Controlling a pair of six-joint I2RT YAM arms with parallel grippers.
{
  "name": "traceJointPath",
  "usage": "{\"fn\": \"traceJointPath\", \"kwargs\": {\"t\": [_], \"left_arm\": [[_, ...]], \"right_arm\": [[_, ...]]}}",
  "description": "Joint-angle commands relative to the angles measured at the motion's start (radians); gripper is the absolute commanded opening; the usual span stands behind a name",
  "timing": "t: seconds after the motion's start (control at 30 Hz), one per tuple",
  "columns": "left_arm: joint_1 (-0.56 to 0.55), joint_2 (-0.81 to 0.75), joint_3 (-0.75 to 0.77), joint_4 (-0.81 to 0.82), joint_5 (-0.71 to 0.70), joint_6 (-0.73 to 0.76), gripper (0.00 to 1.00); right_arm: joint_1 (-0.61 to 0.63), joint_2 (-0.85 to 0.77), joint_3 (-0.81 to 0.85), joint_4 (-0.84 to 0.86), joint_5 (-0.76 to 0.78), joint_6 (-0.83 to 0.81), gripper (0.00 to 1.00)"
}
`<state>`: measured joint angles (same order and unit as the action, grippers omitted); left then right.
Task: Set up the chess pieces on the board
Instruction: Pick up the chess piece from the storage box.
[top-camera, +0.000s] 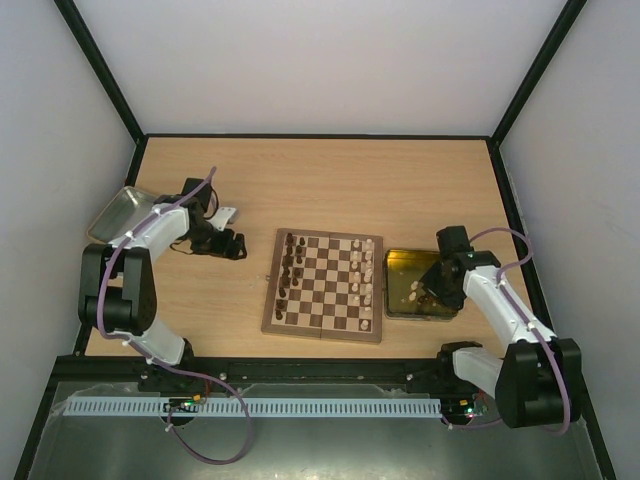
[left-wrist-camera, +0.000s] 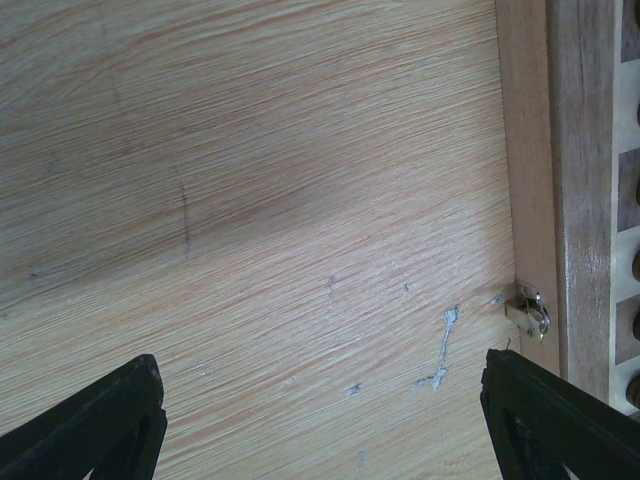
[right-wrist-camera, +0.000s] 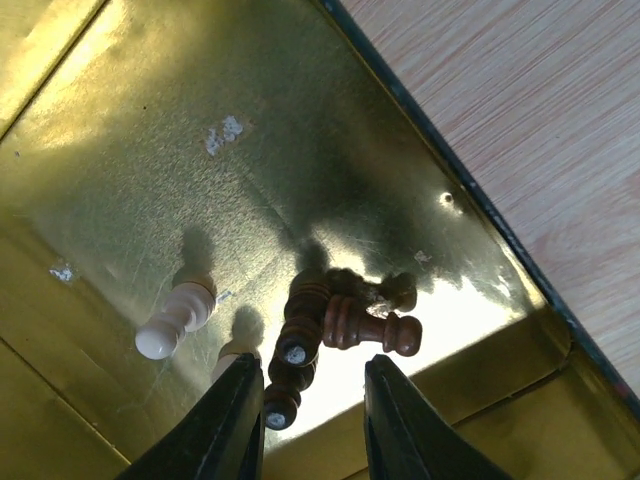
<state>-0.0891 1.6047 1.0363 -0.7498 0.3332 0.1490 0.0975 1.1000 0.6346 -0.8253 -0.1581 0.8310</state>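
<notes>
The left arm (top-camera: 135, 262) and right arm (top-camera: 508, 308) are clad in white shells joined by black joint housings. A lilac cable (top-camera: 186, 197) is looped along each, behind the fingers (left-wrist-camera: 100, 420). The fingers of the left gripper (top-camera: 237, 244) and right gripper (top-camera: 426, 292) are moulded matt black, wedge-shaped.

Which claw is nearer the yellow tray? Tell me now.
Right. The right claw hangs directly over the yellow tray, above its loose chess pieces; the left claw is over bare table, on the other side of the board.
</notes>
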Motion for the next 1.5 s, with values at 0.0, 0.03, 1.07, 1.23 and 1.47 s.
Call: {"fn": "traceJointPath", "kwargs": {"t": [0.0, 0.03, 1.07, 1.23, 1.47], "left_arm": [[-0.006, 0.008, -0.003, -0.017, 0.003, -0.004, 0.87], [-0.007, 0.007, -0.004, -0.017, 0.002, -0.004, 0.87], [-0.009, -0.001, -0.007, -0.013, -0.012, -0.006, 0.87], [-0.009, -0.007, -0.007, -0.013, -0.013, -0.006, 0.87], [-0.009, -0.013, -0.008, -0.011, -0.010, -0.005, 0.87]], "right_arm": [[-0.006, 0.009, -0.017, 0.055, -0.013, 0.000, 0.27], [-0.005, 0.013, -0.016, 0.060, -0.012, -0.001, 0.27], [-0.018, 0.066, -0.033, 0.111, -0.017, -0.044, 0.04], [-0.019, 0.064, 0.015, 0.078, 0.010, -0.067, 0.02], [-0.019, 0.048, 0.164, -0.019, 0.070, -0.100, 0.02]]}}
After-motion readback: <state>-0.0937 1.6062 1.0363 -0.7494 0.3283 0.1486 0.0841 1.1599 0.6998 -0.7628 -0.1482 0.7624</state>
